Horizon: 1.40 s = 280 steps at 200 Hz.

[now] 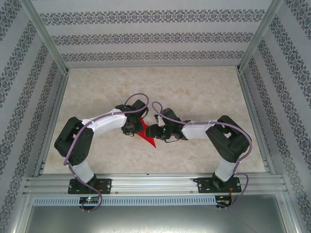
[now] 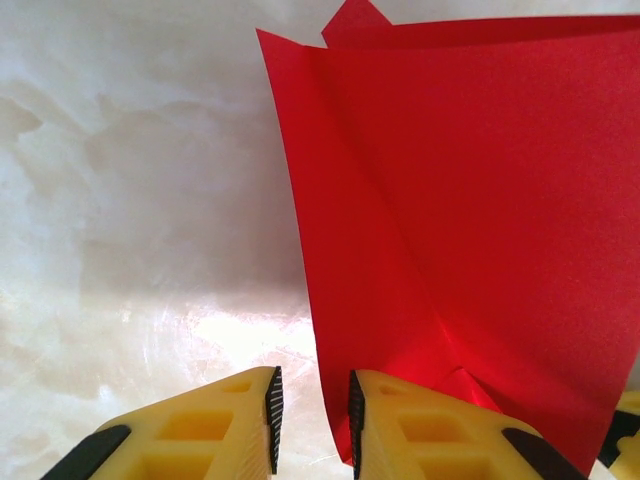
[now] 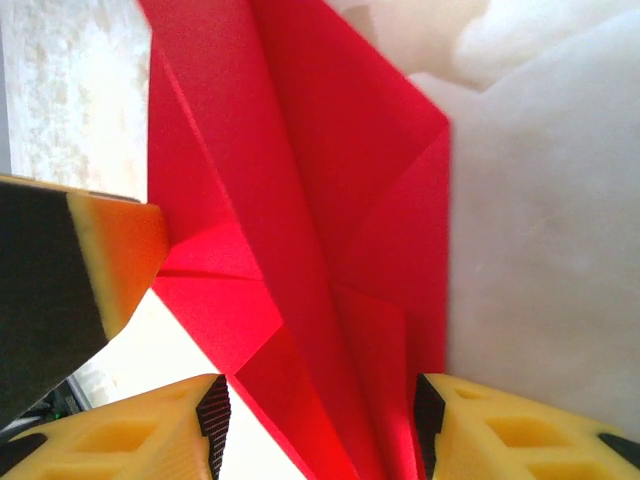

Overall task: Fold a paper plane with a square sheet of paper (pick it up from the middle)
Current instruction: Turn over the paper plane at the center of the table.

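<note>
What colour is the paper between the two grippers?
Bright red, plain and unmarked; the paper shows best in the right wrist view.

Plain bright red paper [image 2: 460, 220], yellow claw fingers [image 2: 200, 430] with black pads, beige marbled table [image 1: 194, 92].

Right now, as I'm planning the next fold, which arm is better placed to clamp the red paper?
Right, probably. The red paper sits between the spread fingers of the right pincer, so closing should catch it. The narrow gap of the left pincer meets just the sheet's edge.
</note>
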Motion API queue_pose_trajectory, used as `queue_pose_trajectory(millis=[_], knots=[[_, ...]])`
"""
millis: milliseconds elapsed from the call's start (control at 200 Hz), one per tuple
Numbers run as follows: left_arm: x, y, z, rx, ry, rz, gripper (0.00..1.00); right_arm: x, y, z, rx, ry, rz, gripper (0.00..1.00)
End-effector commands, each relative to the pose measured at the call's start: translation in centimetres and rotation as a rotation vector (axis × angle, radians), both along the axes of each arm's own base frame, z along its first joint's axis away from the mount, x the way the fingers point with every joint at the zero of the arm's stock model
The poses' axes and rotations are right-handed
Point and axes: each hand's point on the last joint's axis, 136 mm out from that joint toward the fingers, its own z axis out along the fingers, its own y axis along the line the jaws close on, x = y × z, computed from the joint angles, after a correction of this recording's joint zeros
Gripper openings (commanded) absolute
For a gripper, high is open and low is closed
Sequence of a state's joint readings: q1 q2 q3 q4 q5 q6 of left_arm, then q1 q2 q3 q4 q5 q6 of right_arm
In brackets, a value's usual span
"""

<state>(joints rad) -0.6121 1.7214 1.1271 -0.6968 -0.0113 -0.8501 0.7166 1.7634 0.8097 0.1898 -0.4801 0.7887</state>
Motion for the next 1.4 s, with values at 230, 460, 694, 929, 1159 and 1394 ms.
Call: queue_pose_trajectory(millis=[230,460,694,929,1159,1394], knots=[[0.4,0.9,0.6,0.011,-0.023,0.021,0.27,-0.1,1.2,-0.4,-0.023,-0.026,0.064,0.51],[0.4,0.9,0.7,0.01,-0.024,0.019,0.27,-0.3,0.6,-1.4,-0.136,-0.056,0.088,0.43],[0.2,0.9,0.8,0.002,-0.025,0.021,0.27,-0.2,0.7,-2.2,-0.199,-0.069,0.102,0.36],[-0.1,1.1,0.9,-0.001,-0.03,0.024,0.26,0.2,0.6,-2.4,-0.244,-0.093,0.097,0.3],[-0.1,1.2,1.2,-0.011,-0.049,0.032,0.26,-0.1,1.4,-2.7,-0.257,-0.09,0.118,0.2],[0.1,1.5,3.8,-0.067,-0.161,0.043,0.3,1.1,-0.3,-0.5,-0.333,-0.158,0.045,0.06]])
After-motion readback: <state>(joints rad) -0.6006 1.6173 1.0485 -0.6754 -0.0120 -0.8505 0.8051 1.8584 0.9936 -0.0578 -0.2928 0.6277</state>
